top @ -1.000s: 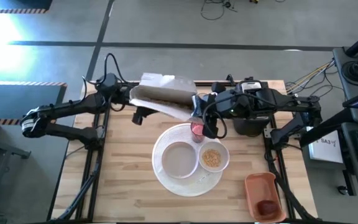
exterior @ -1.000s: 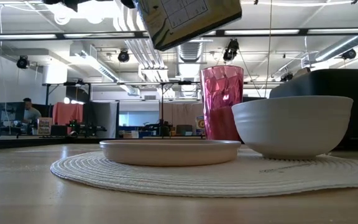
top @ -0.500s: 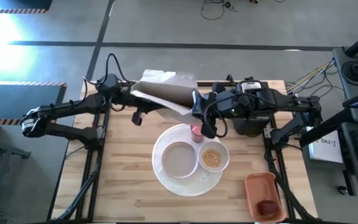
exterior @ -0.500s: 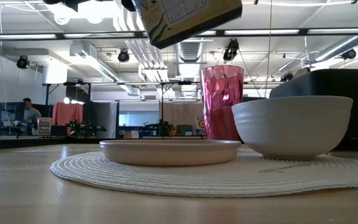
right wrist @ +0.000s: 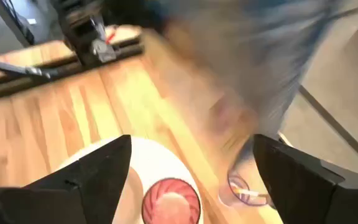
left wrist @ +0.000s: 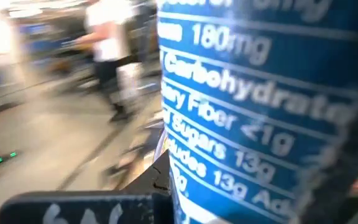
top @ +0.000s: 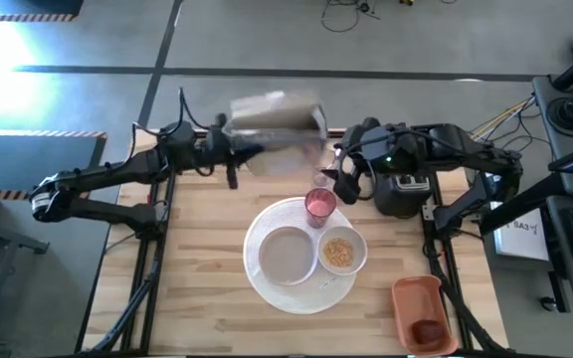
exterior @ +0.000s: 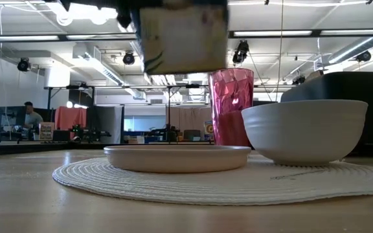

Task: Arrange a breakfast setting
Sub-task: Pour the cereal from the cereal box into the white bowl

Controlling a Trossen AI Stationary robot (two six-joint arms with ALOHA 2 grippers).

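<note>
A printed cereal box (top: 277, 119) hangs blurred in the air over the table's far middle, with my left gripper (top: 235, 159) shut on its left end. In the low view the box (exterior: 183, 35) is above the plate. My right gripper (top: 349, 184) stands open just right of the box and touches nothing. In the right wrist view its fingers (right wrist: 191, 146) spread wide above the pink cup (right wrist: 169, 199). On a round white mat (top: 311, 296) rest the white plate (top: 286, 257), the bowl (top: 339, 253) with orange-tan cereal, and the cup (top: 318, 206). My left gripper holds the box by its left end (top: 249, 147), coming level from the table's left. The box is lifted clear of the table. Its nutrition panel (left wrist: 229, 124) fills the right half of the left wrist view, and blur hides where the fingers sit on it.
A black toaster (top: 401, 199) stands at the far right, close behind my right gripper. An orange tray (top: 411, 298) at the near right corner holds a dark red fruit (top: 428, 333). Bare wood lies on the table's left half.
My right gripper has opened, let go of the box and drawn back toward the table's right edge. The box, earlier slanting across between both grippers, has swung toward the far edge and now hangs squarer from my left gripper alone. The cup shows uncovered from above.
</note>
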